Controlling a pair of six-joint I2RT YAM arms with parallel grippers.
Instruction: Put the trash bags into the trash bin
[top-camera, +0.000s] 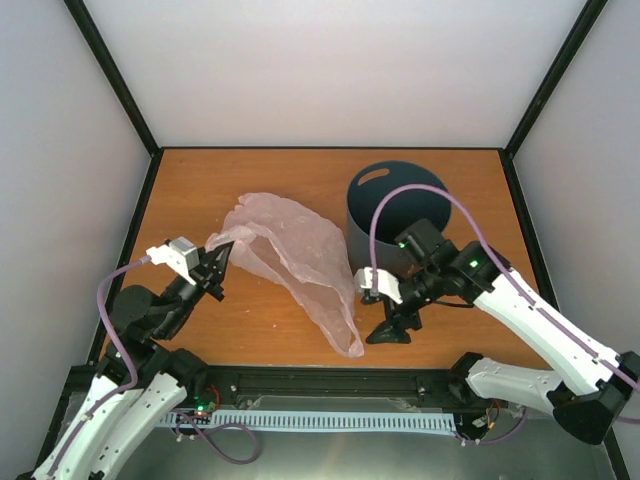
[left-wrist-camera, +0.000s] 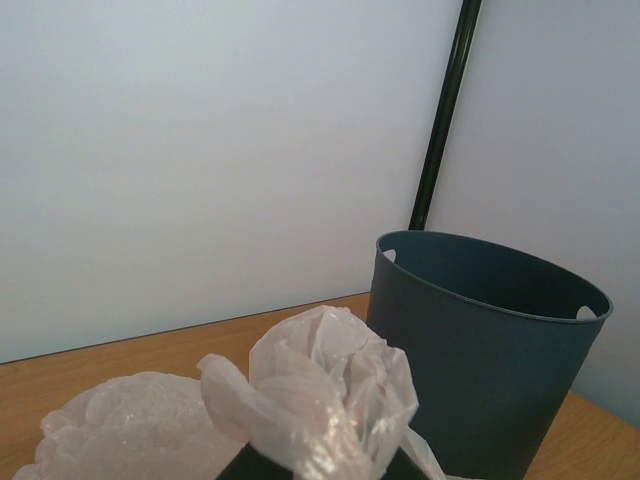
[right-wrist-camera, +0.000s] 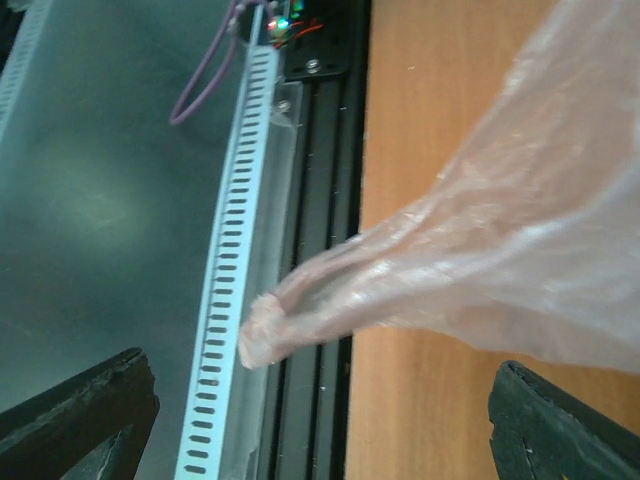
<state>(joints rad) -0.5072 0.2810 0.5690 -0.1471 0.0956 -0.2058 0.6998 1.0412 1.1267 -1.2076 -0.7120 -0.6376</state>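
Overhead, looking down; left wrist raised, facing bin (left-wrist-camera: 480, 360); right wrist close, perhaps downward; bag (top-camera: 300, 250) shared

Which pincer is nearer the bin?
Right. The right pincer hangs open just on the near side of the bin; the left pincer, shut on the bag, sits well to the bin's left.

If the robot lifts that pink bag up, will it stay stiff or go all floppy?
Probably very floppy: the pink bag is thin, see-through and crumpled, and it bunches up where the left gripper pinches it. It likely weighs almost nothing for its size, so its long loose end would probably dangle and swing.
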